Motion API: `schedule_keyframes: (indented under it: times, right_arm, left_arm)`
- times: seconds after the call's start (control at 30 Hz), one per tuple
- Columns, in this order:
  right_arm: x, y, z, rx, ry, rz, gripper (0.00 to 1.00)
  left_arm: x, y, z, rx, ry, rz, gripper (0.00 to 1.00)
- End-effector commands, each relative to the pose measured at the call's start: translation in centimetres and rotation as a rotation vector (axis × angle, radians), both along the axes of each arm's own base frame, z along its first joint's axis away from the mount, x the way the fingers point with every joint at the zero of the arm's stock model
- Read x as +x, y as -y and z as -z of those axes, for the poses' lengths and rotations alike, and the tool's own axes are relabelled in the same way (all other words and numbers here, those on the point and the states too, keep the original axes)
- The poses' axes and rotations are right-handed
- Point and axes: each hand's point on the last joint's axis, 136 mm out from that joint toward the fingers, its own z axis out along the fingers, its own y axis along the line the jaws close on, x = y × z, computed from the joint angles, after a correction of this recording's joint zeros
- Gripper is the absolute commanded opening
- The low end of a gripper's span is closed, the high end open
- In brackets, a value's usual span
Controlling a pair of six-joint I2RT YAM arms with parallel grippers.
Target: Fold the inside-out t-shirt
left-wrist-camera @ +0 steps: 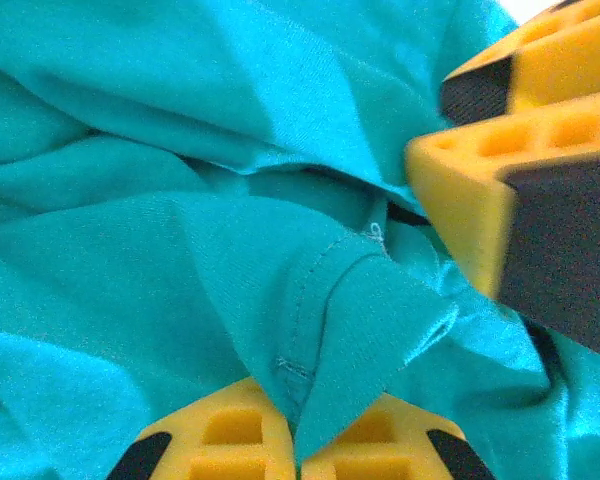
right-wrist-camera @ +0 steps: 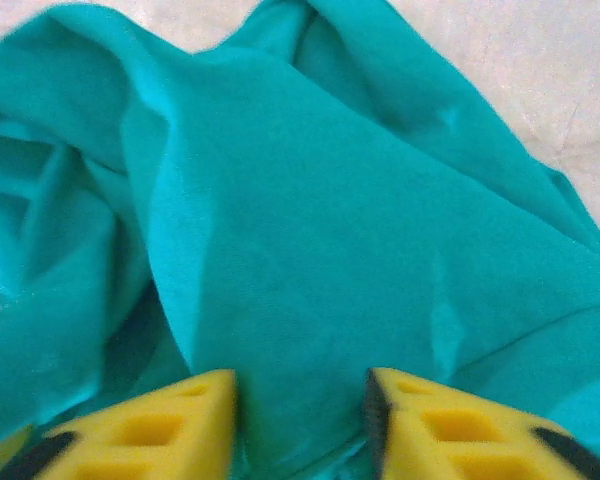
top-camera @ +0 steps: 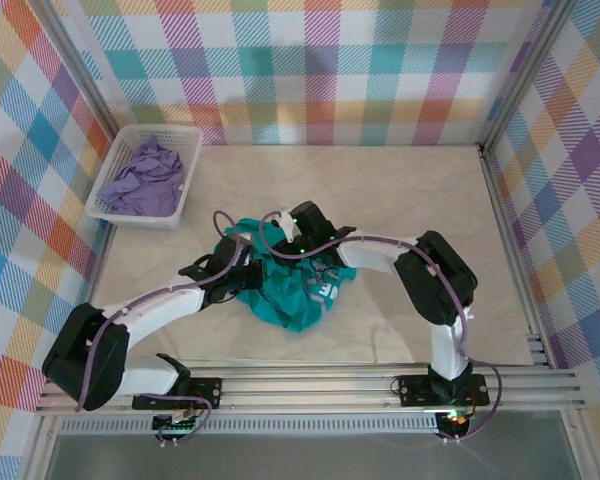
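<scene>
Teal-green cotton t-shirt [top-camera: 285, 290] sits bunched in a heap around the middle of the beige tabletop [top-camera: 430, 200], right between the two arms. From the overhead camera the heap runs on a slant, far-left end to near-right end, with a bit of white print [top-camera: 325, 290] showing near the right-hand end. It's too scrunched to tell which end is the neck and which is the hem. The left gripper [top-camera: 242, 280] comes in on the heap's left side and the right gripper [top-camera: 298, 240] sits on its far edge. Off in the far-left corner there's a white plastic basket [top-camera: 115, 165] with a pale lavender garment [top-camera: 145, 180] in it, well apart from the shirt. Overhead doesn't really show the jaws, but the wrist cams do. On the left wrist cam the left gripper [left-wrist-camera: 298, 440] is clamped tight on a fold with a stitched seam [left-wrist-camera: 305, 300] running into it, and the other arm's yellow fingers [left-wrist-camera: 460, 190] are just beside it. On the right wrist cam the right gripper [right-wrist-camera: 300, 420] has its jaws part-way apart with a thick ridge of cloth between them; can't tell if it's actually squeezing.
</scene>
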Motion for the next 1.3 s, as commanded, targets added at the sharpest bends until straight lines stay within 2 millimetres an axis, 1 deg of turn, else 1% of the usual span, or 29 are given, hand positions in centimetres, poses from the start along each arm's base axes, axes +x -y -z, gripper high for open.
schedule_keyframes:
  times: [0.0, 0.03, 0.07, 0.1, 0.13, 0.2, 0.3, 0.37, 0.47, 0.57, 0.63, 0.7, 0.77, 0.83, 0.87, 0.9, 0.93, 0.97, 1.0, 1.03, 1.1, 1.13, 1.2, 1.27]
  right_arm:
    - [1.1, 0.3, -1.0, -0.011, 0.007, -0.002, 0.19]
    - [1.3, 0.6, -1.8, 0.008, 0.009, -0.002, 0.11]
    - [1.5, 0.8, -2.7, 0.027, 0.015, -0.006, 0.05]
    - [1.5, 1.1, -4.0, 0.052, 0.026, -0.016, 0.02]
    - [1.5, 1.7, -5.7, 0.076, 0.041, -0.021, 0.0]
    - [1.2, 3.1, -9.4, 0.134, 0.08, -0.026, 0.0]
    - [0.6, 5.9, -15.5, 0.247, 0.141, -0.02, 0.0]
    - [0.0, 8.1, -19.3, 0.297, 0.19, -0.006, 0.0]
    - [-1.1, 10.4, -24.0, 0.326, 0.264, -0.007, 0.0]
    - [-2.6, 11.8, -27.6, 0.318, 0.332, -0.024, 0.0]
    - [-3.2, 12.7, -29.7, 0.311, 0.374, -0.011, 0.0]
    - [-3.5, 14.0, -32.0, 0.303, 0.418, 0.029, 0.0]
    - [-3.6, 15.5, -34.3, 0.281, 0.467, 0.089, 0.0]
    - [-3.2, 16.7, -35.7, 0.238, 0.503, 0.137, 0.0]
    - [-2.9, 17.1, -36.3, 0.219, 0.51, 0.166, 0.0]
    - [-2.4, 17.4, -36.5, 0.19, 0.531, 0.176, 0.0]
    - [-1.7, 17.5, -36.6, 0.166, 0.541, 0.19, 0.0]
    - [-0.9, 17.3, -36.3, 0.15, 0.537, 0.201, 0.0]
    - [0.1, 17.0, -35.7, 0.133, 0.525, 0.206, 0.0]
    - [1.3, 16.4, -34.7, 0.114, 0.507, 0.207, 0.0]
    - [3.9, 14.9, -32.1, 0.086, 0.447, 0.197, 0.0]
    - [5.5, 13.7, -30.2, 0.078, 0.402, 0.187, 0.03]
    - [8.5, 11.4, -26.4, 0.077, 0.296, 0.186, 0.13]
    - [10.4, 9.1, -22.6, 0.066, 0.148, 0.156, 0.24]
  left_arm:
    - [-0.1, -0.9, -1.7, -0.015, 0.065, -0.024, 0.0]
    - [-0.3, -1.2, -2.0, -0.02, 0.078, -0.026, 0.0]
    - [-0.4, -1.3, -2.5, -0.03, 0.092, -0.026, 0.0]
    - [-0.5, -1.3, -3.1, -0.044, 0.11, -0.018, 0.0]
    - [-0.7, -1.3, -3.6, -0.061, 0.127, -0.009, 0.0]
    - [-0.8, -1.1, -5.5, -0.103, 0.185, 0.02, 0.0]
    - [-1.0, -0.4, -9.4, -0.188, 0.302, 0.07, 0.0]
    - [-1.2, 0.5, -12.7, -0.264, 0.392, 0.117, 0.0]
    - [-2.2, 2.2, -17.6, -0.383, 0.49, 0.221, 0.0]
    - [-3.9, 4.1, -22.2, -0.5, 0.551, 0.356, 0.0]
    - [-5.2, 5.2, -25.1, -0.564, 0.585, 0.439, 0.0]
    - [-6.6, 6.1, -28.5, -0.624, 0.623, 0.512, 0.0]
    - [-8.3, 6.8, -32.4, -0.701, 0.669, 0.572, 0.0]
    - [-9.6, 7.3, -35.8, -0.774, 0.707, 0.61, 0.0]
    - [-10.3, 7.6, -37.4, -0.805, 0.723, 0.633, 0.0]
    - [-10.5, 8.0, -38.1, -0.822, 0.719, 0.639, 0.0]
    - [-10.3, 8.3, -38.7, -0.833, 0.709, 0.626, 0.0]
    - [-9.4, 8.4, -38.8, -0.837, 0.695, 0.588, 0.0]
    - [-8.4, 8.5, -38.6, -0.836, 0.674, 0.537, 0.0]
    - [-6.9, 8.4, -37.9, -0.821, 0.653, 0.469, 0.0]
    - [-3.8, 8.0, -35.9, -0.778, 0.612, 0.317, 0.0]
    - [-2.3, 7.8, -34.8, -0.76, 0.587, 0.249, 0.0]
    - [0.5, 7.3, -32.2, -0.736, 0.525, 0.121, 0.0]
    - [3.0, 6.4, -28.7, -0.701, 0.449, -0.017, 0.0]
